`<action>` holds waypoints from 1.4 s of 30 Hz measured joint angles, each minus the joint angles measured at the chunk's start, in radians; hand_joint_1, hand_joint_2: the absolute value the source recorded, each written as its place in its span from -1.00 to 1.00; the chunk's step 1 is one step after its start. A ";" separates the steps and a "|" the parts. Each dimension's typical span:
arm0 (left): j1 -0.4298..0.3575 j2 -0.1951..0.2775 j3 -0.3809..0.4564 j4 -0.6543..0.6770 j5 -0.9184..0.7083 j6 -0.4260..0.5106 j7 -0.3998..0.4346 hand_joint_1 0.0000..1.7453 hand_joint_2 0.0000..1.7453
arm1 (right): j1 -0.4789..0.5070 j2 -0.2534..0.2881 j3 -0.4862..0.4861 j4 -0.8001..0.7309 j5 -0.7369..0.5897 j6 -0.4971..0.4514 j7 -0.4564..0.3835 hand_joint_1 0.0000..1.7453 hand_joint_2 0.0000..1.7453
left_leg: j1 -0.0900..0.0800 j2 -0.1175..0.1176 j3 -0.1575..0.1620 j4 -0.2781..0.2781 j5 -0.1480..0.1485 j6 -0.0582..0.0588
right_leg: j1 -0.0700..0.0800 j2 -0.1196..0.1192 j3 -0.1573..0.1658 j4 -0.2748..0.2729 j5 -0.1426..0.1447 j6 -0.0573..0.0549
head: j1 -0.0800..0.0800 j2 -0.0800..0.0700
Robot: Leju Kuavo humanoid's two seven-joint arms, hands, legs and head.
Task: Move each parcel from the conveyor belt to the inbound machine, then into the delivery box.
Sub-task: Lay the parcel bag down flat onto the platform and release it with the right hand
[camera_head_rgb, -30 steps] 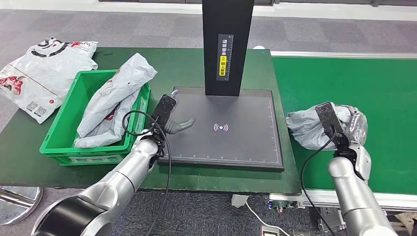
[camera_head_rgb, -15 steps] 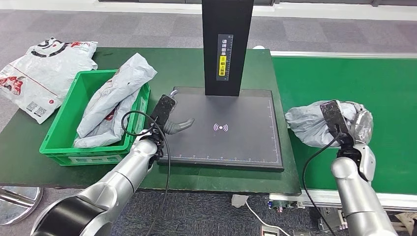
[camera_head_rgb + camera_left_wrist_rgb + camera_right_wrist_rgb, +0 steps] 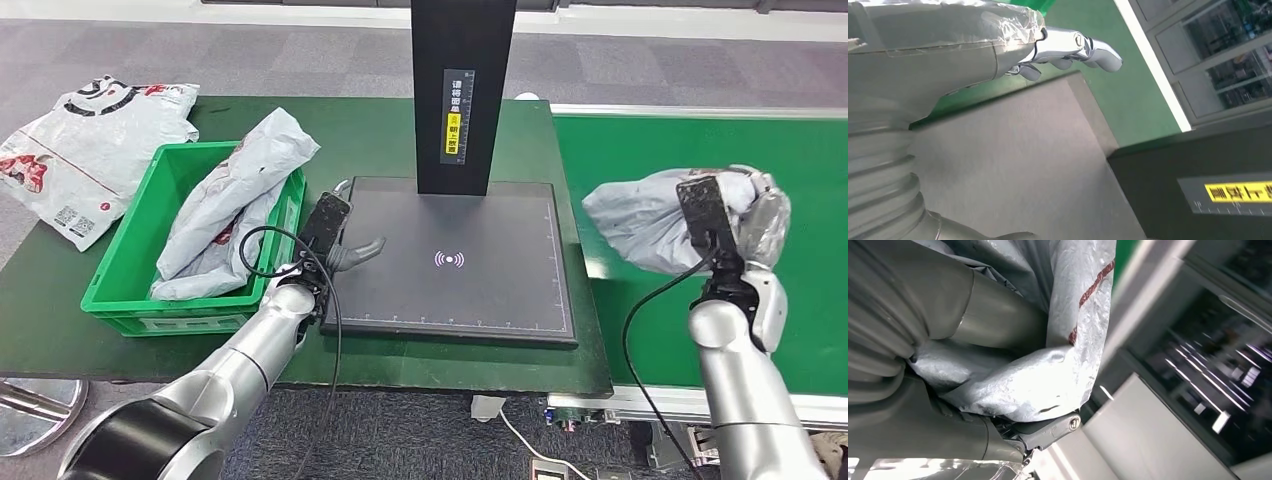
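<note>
Much of the right hand [image 3: 752,222] is hidden in the head view by its black wrist camera and by the grey parcel [image 3: 645,222] that it grips; in the right wrist view the parcel [image 3: 1048,385] is seen wrapped against the thumb and palm, with a dark red stripe on the plastic. The parcel is held raised over the conveyor belt [image 3: 800,160], close to the belt's edge beside the inbound machine [image 3: 455,265]. The machine's dark plate is bare around its white scan mark, and the black post [image 3: 463,95] stands at the plate's far side, its top cut off by the frame. The left hand [image 3: 350,250] rests open and empty at the plate's near left edge, fingers [image 3: 1088,47] stretched out. Just beside it stands the green delivery box [image 3: 120,300], with a grey bag [image 3: 235,205] draped over its rim. A white bag [image 3: 85,150] lies on the table beyond, partly cut off.
</note>
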 joint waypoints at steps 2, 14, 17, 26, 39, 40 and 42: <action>0.000 0.004 0.000 0.000 0.006 0.006 -0.005 -1.00 1.00 | -0.030 -0.007 0.000 -0.027 -0.011 0.019 0.001 1.00 1.00 | 0.000 0.000 0.000 0.000 0.000 0.000 | 0.000 0.000 0.000 0.000 0.000 0.000 | 0.000 0.000; -0.011 -0.001 0.000 0.000 0.050 0.061 -0.034 -1.00 1.00 | -0.417 0.124 0.213 0.050 0.036 0.133 0.102 1.00 1.00 | 0.000 0.009 0.000 0.000 0.002 -0.002 | 0.000 0.009 -0.006 0.003 0.003 -0.004 | 0.000 0.000; -0.012 -0.004 0.000 0.000 0.051 0.063 -0.037 -1.00 1.00 | -0.475 0.161 0.274 0.098 0.008 0.131 0.094 1.00 1.00 | 0.002 0.003 -0.002 0.000 0.004 -0.005 | 0.002 0.003 -0.006 0.003 0.002 -0.004 | 0.000 0.000; -0.015 0.003 0.001 0.000 0.054 0.064 -0.041 -1.00 1.00 | -0.516 0.216 0.352 0.174 -0.160 0.314 0.037 1.00 1.00 | 0.002 0.002 -0.003 0.000 0.004 -0.005 | 0.002 0.003 -0.006 0.003 0.003 -0.004 | 0.000 0.000; -0.018 0.006 0.001 0.000 0.061 0.064 -0.041 -1.00 1.00 | -0.477 0.300 0.465 0.282 -0.326 0.518 0.017 1.00 1.00 | 0.003 0.002 -0.004 -0.001 0.004 -0.006 | 0.003 0.003 -0.007 0.003 0.002 -0.004 | 0.000 0.000; -0.018 0.007 0.001 0.000 0.061 0.064 -0.040 -1.00 1.00 | -0.476 0.304 0.477 0.295 -0.342 0.547 0.024 1.00 1.00 | 0.003 0.002 -0.004 -0.001 0.004 -0.006 | 0.003 0.003 -0.007 0.003 0.002 -0.004 | 0.000 0.000; -0.018 0.009 0.001 0.000 0.061 0.064 -0.034 -1.00 1.00 | -0.471 0.312 0.505 0.325 -0.373 0.599 0.035 0.62 1.00 | 0.003 0.002 -0.004 0.000 0.004 -0.006 | 0.003 0.003 -0.007 0.003 0.002 -0.004 | 0.000 0.000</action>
